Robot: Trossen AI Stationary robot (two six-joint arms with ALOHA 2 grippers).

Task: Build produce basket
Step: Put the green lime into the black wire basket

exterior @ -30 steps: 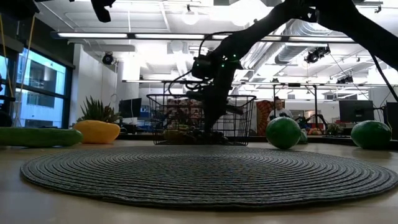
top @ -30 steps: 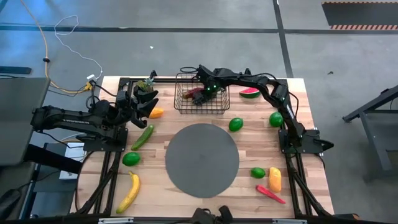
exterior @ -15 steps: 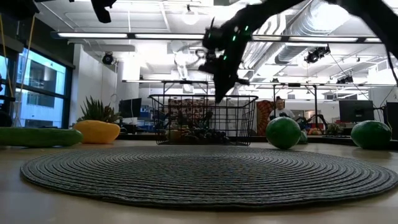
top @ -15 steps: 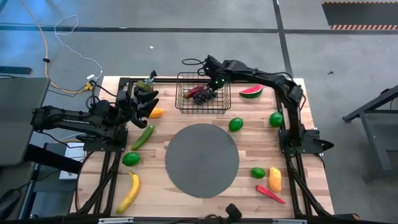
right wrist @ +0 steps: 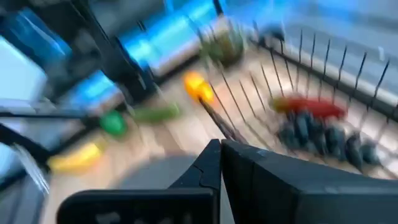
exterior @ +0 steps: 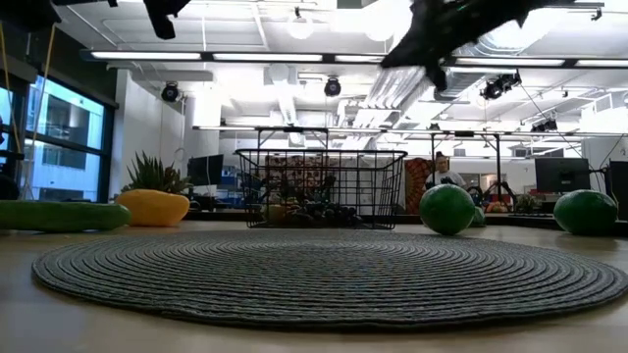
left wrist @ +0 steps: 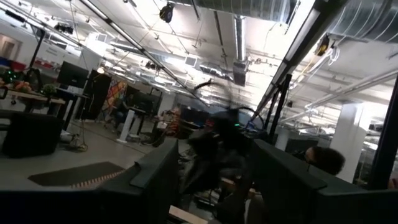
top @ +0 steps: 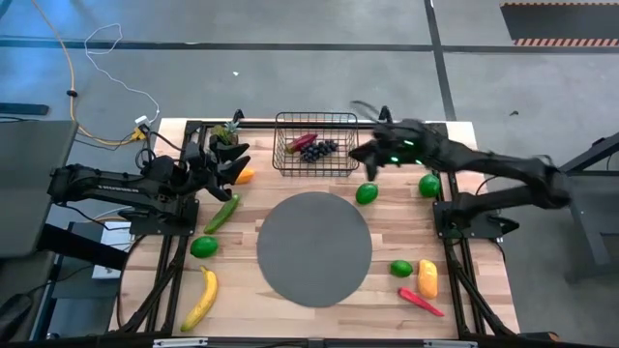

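The black wire basket stands at the table's far middle and shows in the low view. Dark grapes and a red chilli lie inside it and show in the right wrist view, the grapes beside the chilli. My right gripper hangs blurred above the table, just right of the basket, its fingertips together and empty. My left gripper waits open at the far left beside an orange piece. My right arm hides the watermelon slice.
A round grey mat fills the middle. A cucumber, a lime and a banana lie at the left. Limes, an orange-yellow piece and a chilli lie at the right.
My right gripper has risen out of the basket and swung fast toward the table's right edge, away from the basket. The grapes now lie in the basket beside the chilli.
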